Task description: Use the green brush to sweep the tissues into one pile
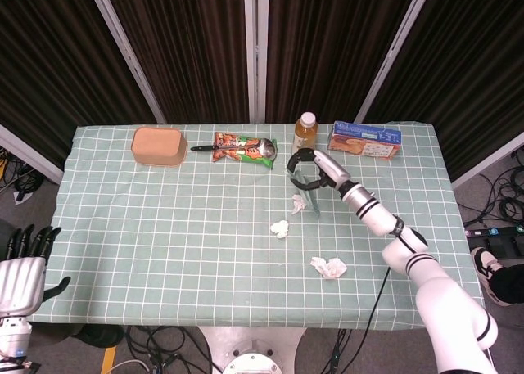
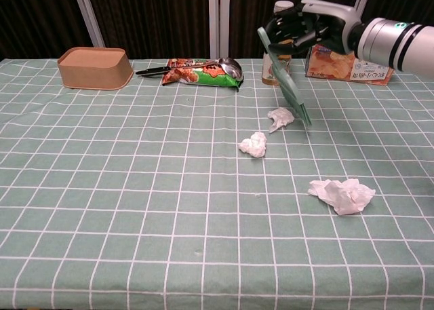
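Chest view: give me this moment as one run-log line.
right hand: grips green brush | bristles beside far tissue | three tissues apart, unpiled | left hand: idle, off table

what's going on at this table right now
The robot's right hand grips a green brush, bristles angled down beside a small tissue on the checked tablecloth. Two more tissues lie apart: one nearer the middle and a larger one toward the front right, so they are not yet in one pile. The left hand waits off the table's near left corner, holding nothing.
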Motion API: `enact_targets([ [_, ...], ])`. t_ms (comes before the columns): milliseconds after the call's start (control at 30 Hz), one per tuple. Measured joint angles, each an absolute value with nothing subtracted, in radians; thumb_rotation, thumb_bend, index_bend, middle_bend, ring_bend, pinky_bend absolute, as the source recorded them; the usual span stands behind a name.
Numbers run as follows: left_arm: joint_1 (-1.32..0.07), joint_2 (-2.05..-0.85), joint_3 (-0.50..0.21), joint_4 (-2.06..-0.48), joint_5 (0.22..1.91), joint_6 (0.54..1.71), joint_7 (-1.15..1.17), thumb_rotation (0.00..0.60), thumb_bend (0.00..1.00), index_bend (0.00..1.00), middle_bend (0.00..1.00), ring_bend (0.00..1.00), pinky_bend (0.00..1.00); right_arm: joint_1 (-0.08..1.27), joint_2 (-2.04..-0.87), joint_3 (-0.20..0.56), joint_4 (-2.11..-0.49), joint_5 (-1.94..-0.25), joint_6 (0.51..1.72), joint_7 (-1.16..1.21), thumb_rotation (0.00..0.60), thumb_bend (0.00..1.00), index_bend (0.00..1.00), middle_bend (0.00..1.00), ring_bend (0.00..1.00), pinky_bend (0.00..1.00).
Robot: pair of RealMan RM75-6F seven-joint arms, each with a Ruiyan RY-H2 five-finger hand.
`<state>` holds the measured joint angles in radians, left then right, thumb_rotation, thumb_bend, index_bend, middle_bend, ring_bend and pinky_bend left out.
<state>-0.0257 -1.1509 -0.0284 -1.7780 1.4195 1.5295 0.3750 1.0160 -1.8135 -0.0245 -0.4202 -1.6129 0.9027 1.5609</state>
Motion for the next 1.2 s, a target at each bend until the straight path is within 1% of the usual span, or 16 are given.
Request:
enact_targets([
  [133,-0.026,-1.150,-0.029,-1.778,1.420,1.529,0.375,0.600,0.16,0.12,0.12,0.00,0.00,1.017,-1.831,-0.043,-0.424,-1.631,0.920,1.615,0.600,0.54,0.80,0.66,0.30,0.09],
  [433,-0.026,-1.154,-0.026,-1.773,1.431,1.532,0.366,0.600,0.16,0.12,0.12,0.00,0.00,0.988,-1.806,-0.090,-0.513,-1.691,1.078,1.711,0.600,0.54,0.80,0.66,0.30,0.09],
  [600,-0.019,-1.154,-0.023,-1.770,1.435,1.540,0.356,0.600,0.16,0.12,0.12,0.00,0.00,0.963,-1.773,-0.107,-0.589,-1.714,1.152,1.704,0.600,0.54,0.80,0.66,0.30,0.09],
  [733,-0.017,-1.155,-0.022,-1.762,1.439,1.542,0.342,0.600,0.16,0.12,0.12,0.00,0.00,0.927,-1.732,-0.098,-0.652,-1.706,1.215,1.664,0.600,0.54,0.80,0.66,0.30,0.09],
  [867,-0.025,-1.156,-0.025,-1.751,1.444,1.533,0.330,0.600,0.16,0.12,0.12,0.00,0.00,0.876,-1.663,-0.098,-0.750,-1.711,1.318,1.596,0.600,0.54,0.80,0.66,0.30,0.09],
  [933,-0.031,-1.156,-0.028,-1.748,1.450,1.527,0.327,0.600,0.16,0.12,0.12,0.00,0.00,0.849,-1.614,-0.107,-0.823,-1.723,1.371,1.568,0.600,0.54,0.80,0.66,0.30,0.09],
  [1067,-0.037,-1.153,-0.029,-1.750,1.461,1.524,0.324,0.600,0.16,0.12,0.12,0.00,0.00,0.796,-1.510,-0.141,-0.979,-1.762,1.454,1.517,0.600,0.54,0.80,0.65,0.30,0.09],
  [1200,-0.041,-1.151,-0.029,-1.756,1.471,1.523,0.321,0.600,0.16,0.12,0.12,0.00,0.00,0.733,-1.405,-0.203,-1.136,-1.806,1.505,1.441,0.600,0.54,0.80,0.65,0.30,0.09],
])
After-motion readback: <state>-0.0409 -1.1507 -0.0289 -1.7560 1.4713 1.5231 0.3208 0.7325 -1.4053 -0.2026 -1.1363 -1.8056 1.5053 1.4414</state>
